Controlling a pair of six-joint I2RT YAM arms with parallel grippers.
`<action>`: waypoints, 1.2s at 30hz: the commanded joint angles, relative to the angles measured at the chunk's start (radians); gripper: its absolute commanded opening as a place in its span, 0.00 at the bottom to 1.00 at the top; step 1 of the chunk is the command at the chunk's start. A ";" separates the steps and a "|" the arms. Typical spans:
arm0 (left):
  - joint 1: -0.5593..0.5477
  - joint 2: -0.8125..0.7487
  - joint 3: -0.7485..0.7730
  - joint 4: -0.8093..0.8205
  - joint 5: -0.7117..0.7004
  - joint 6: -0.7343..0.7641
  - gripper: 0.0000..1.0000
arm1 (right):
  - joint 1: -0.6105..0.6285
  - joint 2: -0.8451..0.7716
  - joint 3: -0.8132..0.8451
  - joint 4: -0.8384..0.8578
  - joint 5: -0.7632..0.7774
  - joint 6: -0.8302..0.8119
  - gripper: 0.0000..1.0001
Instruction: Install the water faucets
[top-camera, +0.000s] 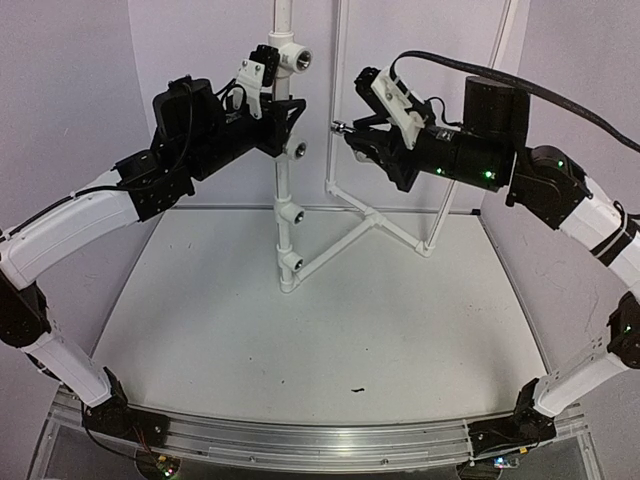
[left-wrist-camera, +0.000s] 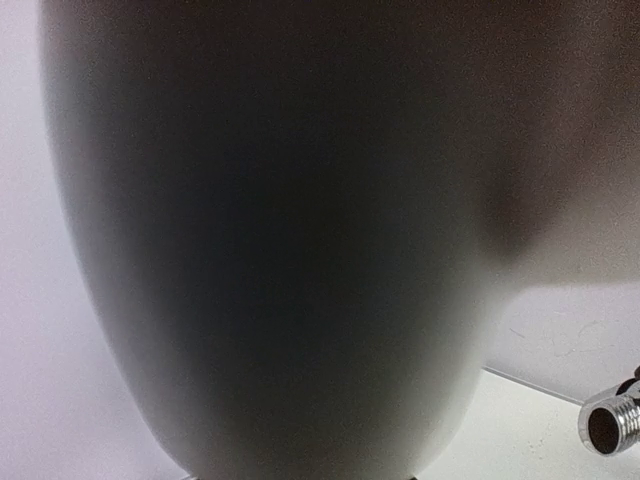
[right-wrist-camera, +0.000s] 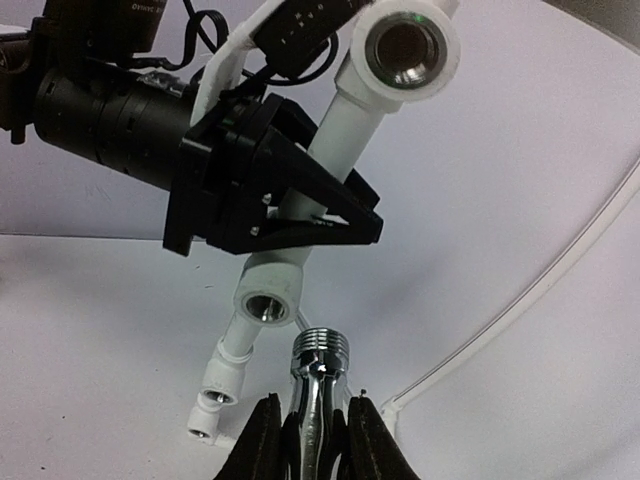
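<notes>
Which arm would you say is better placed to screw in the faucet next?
Right: the right gripper holds the faucet, threaded end facing an open tee fitting; the left gripper is shut on the white pipe.

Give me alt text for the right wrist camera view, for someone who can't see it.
The right claw grips a chrome faucet, its threaded end pointing up toward the open socket of a tee fitting on a white pipe. Just above that socket, the black left claw is clamped around the pipe.
</notes>
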 joint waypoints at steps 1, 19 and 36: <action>-0.053 -0.060 -0.013 -0.005 -0.186 0.188 0.00 | 0.100 0.024 0.073 0.100 0.104 -0.151 0.00; -0.088 -0.069 -0.059 -0.040 -0.228 0.057 0.00 | 0.263 0.067 0.078 0.393 0.490 -0.796 0.00; -0.089 -0.047 -0.081 -0.043 -0.171 0.029 0.00 | 0.257 0.115 0.075 0.532 0.497 -1.009 0.00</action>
